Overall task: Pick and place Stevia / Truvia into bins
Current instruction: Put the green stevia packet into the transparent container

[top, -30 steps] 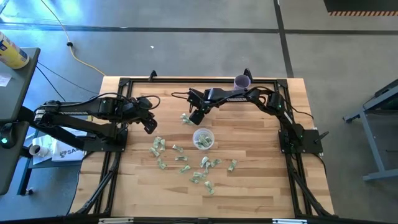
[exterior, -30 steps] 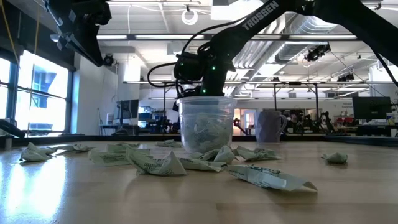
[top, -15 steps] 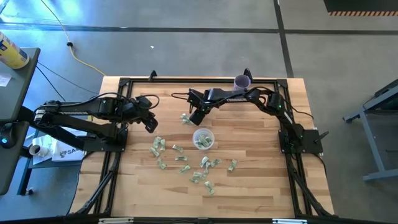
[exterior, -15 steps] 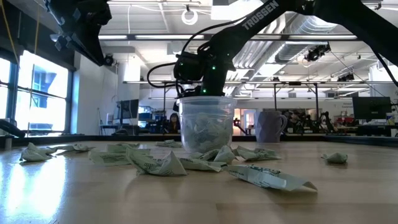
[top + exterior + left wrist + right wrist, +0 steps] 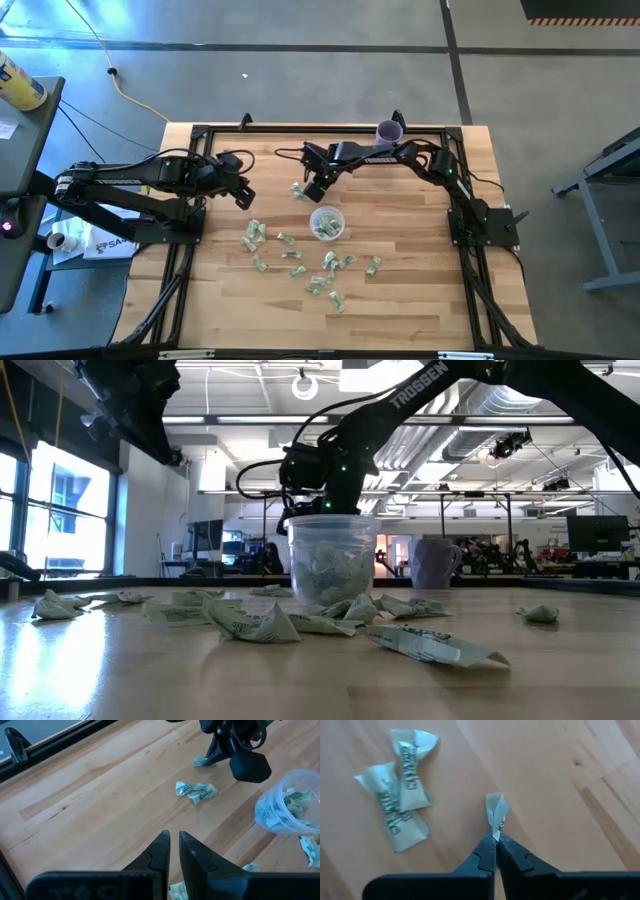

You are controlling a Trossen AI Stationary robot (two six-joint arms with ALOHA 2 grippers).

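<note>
Because the right hand (image 5: 494,841) is pinched fully shut on only the thin edge of one packet (image 5: 496,815) at the table (image 5: 560,785), that packet may slip free before reaching the clear cup (image 5: 326,222), while the left hand (image 5: 171,851) hovers nearly closed and empty.

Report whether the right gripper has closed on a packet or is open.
Shut on one. In the right wrist view the right gripper pinches the edge of a small pale green paper packet between its dark fingertips, above the wooden table.
</note>
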